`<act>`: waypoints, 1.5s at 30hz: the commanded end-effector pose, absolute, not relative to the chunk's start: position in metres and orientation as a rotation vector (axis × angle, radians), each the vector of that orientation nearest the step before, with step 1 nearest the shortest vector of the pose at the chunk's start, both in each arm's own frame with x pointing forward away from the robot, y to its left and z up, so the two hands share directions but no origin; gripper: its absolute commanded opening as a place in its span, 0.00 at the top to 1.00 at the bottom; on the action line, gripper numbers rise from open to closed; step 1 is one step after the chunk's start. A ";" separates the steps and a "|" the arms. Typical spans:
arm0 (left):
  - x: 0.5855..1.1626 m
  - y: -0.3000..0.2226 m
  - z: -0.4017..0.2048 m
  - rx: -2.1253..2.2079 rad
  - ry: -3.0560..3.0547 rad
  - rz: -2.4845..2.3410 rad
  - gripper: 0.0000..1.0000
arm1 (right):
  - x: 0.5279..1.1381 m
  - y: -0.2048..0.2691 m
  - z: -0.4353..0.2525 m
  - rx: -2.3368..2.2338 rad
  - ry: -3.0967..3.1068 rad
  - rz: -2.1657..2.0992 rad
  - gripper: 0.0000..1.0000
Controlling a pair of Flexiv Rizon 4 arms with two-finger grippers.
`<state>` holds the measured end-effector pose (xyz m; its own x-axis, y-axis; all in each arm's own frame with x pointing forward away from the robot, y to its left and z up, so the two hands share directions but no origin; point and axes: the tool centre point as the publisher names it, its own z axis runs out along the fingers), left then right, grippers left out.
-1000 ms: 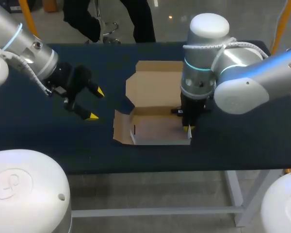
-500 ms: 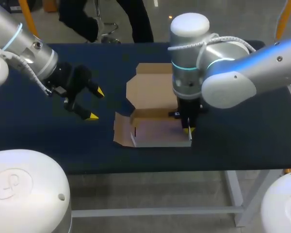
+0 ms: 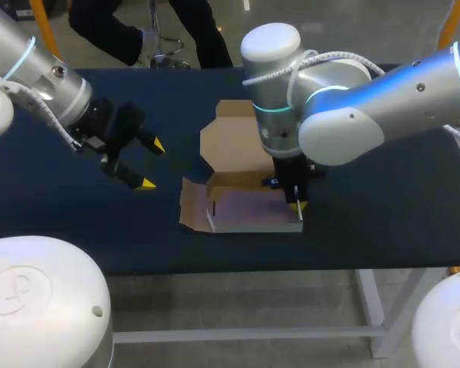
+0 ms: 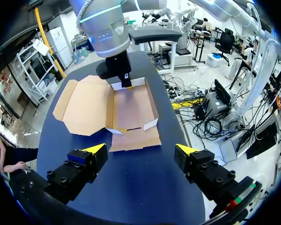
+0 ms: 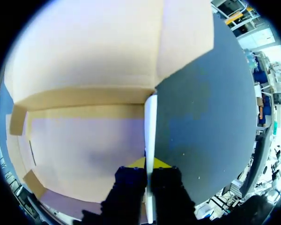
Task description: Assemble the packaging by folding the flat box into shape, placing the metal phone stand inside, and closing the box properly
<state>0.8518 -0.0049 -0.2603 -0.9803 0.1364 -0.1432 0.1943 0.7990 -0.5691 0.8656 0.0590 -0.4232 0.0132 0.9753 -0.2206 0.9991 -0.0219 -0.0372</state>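
The brown cardboard box [image 3: 245, 208] lies partly folded at the table's middle, its lid flap [image 3: 234, 138] spread flat behind it and a side flap flat on the left. My right gripper [image 3: 297, 205] points down at the box's right wall and is shut on that upright wall [image 5: 151, 123], one finger on each side of it. My left gripper [image 3: 151, 164] hangs open to the left of the box, apart from it. In the left wrist view the box [image 4: 133, 105] lies ahead of the left gripper [image 4: 140, 150]. No phone stand shows.
The dark blue table [image 3: 383, 199] carries only the box. Its front edge runs close below the box. My right arm's large elbow hangs over the lid flap and the table's right half.
My right arm's elbow and wrist have swung toward the left over the lid flap, while its gripper stays shut on the box's right wall. The left arm has not moved.
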 end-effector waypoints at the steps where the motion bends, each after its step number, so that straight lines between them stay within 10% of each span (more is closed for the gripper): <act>1: 0.852 -0.005 -0.259 0.267 2.895 -0.924 0.00 | 0.862 0.059 -0.425 2.122 2.095 -0.291 1.00; 45: 0.852 -0.005 -0.259 0.267 2.895 -0.924 0.00 | 0.866 0.073 -0.422 2.169 2.295 -0.027 1.00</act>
